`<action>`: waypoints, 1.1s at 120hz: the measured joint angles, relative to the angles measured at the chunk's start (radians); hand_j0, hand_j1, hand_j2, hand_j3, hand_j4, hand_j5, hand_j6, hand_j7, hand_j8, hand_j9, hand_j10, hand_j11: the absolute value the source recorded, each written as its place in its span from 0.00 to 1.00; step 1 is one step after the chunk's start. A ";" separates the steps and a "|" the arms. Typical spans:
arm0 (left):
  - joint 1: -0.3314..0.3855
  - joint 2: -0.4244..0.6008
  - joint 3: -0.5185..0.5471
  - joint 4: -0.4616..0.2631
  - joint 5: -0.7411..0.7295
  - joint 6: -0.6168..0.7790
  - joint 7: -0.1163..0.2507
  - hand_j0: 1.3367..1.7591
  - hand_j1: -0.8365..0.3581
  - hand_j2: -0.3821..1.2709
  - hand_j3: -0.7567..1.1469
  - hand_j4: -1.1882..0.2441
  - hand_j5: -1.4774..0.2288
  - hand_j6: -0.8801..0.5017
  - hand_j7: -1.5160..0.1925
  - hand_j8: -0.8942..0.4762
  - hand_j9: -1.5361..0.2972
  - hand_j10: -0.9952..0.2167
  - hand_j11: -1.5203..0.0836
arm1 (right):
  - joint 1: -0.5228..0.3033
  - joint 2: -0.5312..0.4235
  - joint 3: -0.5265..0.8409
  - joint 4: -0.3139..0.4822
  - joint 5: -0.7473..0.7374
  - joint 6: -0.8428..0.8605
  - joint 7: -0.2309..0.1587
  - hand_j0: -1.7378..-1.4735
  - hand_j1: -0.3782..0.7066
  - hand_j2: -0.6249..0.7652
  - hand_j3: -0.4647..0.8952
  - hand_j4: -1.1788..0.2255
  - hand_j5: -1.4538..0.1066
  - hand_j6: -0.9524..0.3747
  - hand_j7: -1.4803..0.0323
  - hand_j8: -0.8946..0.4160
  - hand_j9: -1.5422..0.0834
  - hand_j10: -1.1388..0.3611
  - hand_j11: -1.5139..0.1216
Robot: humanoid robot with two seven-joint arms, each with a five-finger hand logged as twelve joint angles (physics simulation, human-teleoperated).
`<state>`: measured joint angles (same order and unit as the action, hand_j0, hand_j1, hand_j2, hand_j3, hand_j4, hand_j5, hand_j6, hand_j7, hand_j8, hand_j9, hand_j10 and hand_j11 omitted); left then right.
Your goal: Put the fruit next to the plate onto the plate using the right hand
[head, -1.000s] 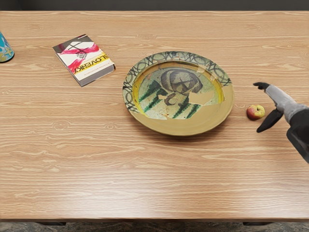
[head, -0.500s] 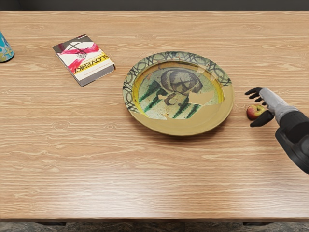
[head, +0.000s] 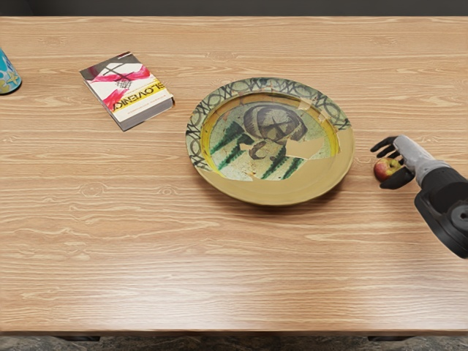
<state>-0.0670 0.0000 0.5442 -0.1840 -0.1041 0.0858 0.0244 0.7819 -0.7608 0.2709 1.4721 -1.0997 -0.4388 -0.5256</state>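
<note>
A small red-yellow apple (head: 380, 171) lies on the table just right of the plate (head: 272, 189), a wide dish with a tan rim and a green and yellow painted centre. My right hand (head: 382, 166) comes in from the right edge and wraps the apple. Its fingers (head: 385, 147) curl over the far side and the thumb (head: 395, 183) presses on the near side, hiding the fruit's right half. The apple still rests on the wood, a small gap from the plate's rim.
A book (head: 127, 89) with a red, white and yellow cover lies at the back left. A blue object (head: 7, 73) shows at the left edge. The table's front edge (head: 234, 330) runs along the bottom.
The right hand came in from the right to the apple and its spread fingers and thumb closed around it. The apple has stayed where it lay.
</note>
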 joint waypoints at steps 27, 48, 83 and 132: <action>0.001 0.000 0.000 0.000 0.000 0.000 0.000 0.76 0.76 0.26 0.40 0.67 0.69 0.47 0.71 0.48 0.67 0.63 0.76 | 0.001 0.020 0.002 -0.002 0.008 0.014 -0.017 0.30 0.57 0.39 0.34 0.44 0.55 0.32 0.55 0.36 0.56 0.48 0.53; 0.001 0.000 0.000 0.000 0.000 0.000 0.000 0.76 0.76 0.26 0.40 0.67 0.69 0.47 0.71 0.48 0.67 0.63 0.76 | -0.001 0.019 0.004 -0.001 0.014 0.017 -0.018 0.31 0.59 0.39 0.34 0.44 0.52 0.31 0.53 0.37 0.53 0.49 0.50; 0.001 0.000 0.000 0.000 0.000 0.000 0.000 0.76 0.76 0.26 0.40 0.67 0.69 0.47 0.71 0.48 0.67 0.63 0.76 | 0.004 -0.020 0.018 0.032 0.055 0.022 -0.020 0.31 0.58 0.48 0.34 0.44 0.47 0.30 0.50 0.37 0.50 0.47 0.47; 0.001 0.000 0.000 0.000 0.000 0.000 0.000 0.76 0.76 0.26 0.40 0.67 0.69 0.47 0.71 0.48 0.67 0.63 0.76 | 0.008 -0.120 0.167 0.151 0.095 0.120 -0.055 0.31 0.57 0.54 0.34 0.44 0.45 0.29 0.49 0.32 0.49 0.43 0.47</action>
<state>-0.0663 0.0000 0.5444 -0.1840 -0.1042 0.0857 0.0244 0.7896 -0.8808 0.4380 1.6236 -1.0046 -0.3185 -0.5803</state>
